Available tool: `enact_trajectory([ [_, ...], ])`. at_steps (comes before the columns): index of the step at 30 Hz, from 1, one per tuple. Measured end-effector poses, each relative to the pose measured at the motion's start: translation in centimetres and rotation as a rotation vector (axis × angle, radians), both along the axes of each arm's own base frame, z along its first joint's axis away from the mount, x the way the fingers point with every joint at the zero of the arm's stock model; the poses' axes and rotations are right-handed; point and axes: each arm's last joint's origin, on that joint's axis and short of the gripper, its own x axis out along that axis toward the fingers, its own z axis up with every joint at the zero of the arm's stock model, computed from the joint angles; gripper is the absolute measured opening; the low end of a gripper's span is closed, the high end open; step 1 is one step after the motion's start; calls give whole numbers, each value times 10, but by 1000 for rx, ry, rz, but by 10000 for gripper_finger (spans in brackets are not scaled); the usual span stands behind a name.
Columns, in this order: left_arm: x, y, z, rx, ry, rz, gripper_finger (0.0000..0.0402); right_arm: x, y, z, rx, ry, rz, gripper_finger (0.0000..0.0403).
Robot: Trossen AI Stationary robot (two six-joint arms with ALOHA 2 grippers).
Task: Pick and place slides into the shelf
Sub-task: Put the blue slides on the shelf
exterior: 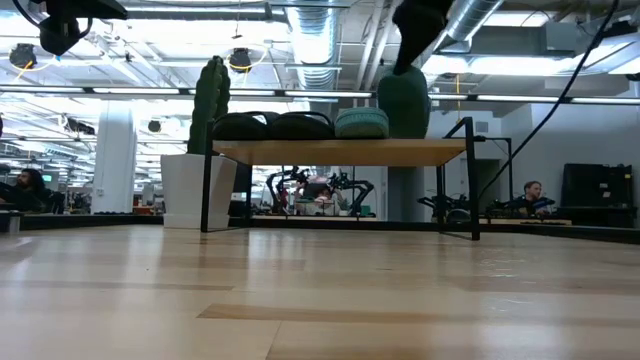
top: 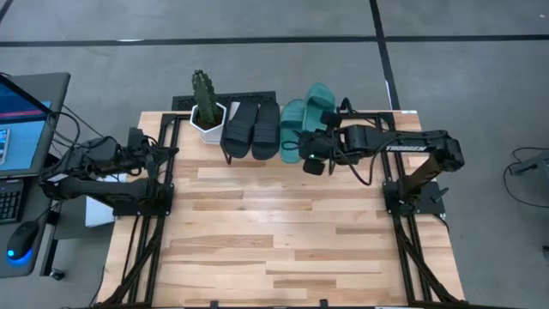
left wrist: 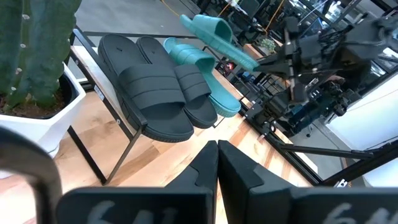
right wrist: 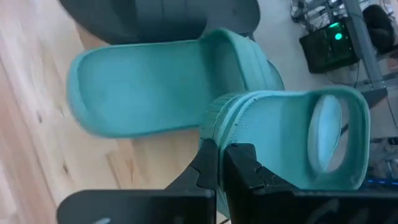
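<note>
While shut, right pincer (right wrist: 216, 163) grips teal slide (right wrist: 292, 140).

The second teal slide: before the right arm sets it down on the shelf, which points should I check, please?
1. Grip: right gripper is shut on the edge of the held teal slide. Ok.
2. Height: in the low view the held slide stands raised above the shelf, toe up. Ok.
3. Free place: the right end of the board, beside the resting teal slide, looks unoccupied. Ok.
4. Black slides lie side by side on the shelf, undisturbed. Ok.
5. Left gripper is shut and waits by the table's left edge, clear of the shelf. Ok.
6. Whether the held slide touches the resting one: cannot tell.
</note>
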Motion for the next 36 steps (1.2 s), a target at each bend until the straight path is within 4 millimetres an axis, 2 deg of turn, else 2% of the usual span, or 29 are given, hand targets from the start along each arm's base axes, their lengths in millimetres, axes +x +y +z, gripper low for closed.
enact_trajectory([
  [7, 0, 0, 0, 0, 0, 0, 0, 9, -12, -16, 26, 79, -23, 0],
  [14, 0, 0, 0, 0, 0, 0, 0, 14, -14, -32, 52, 175, -24, 0],
  [25, 0, 0, 0, 0, 0, 0, 0, 4, -12, -33, 100, 241, -54, 0],
  [36, 0, 0, 0, 0, 0, 0, 0, 4, 4, -34, 144, 266, 17, 0],
])
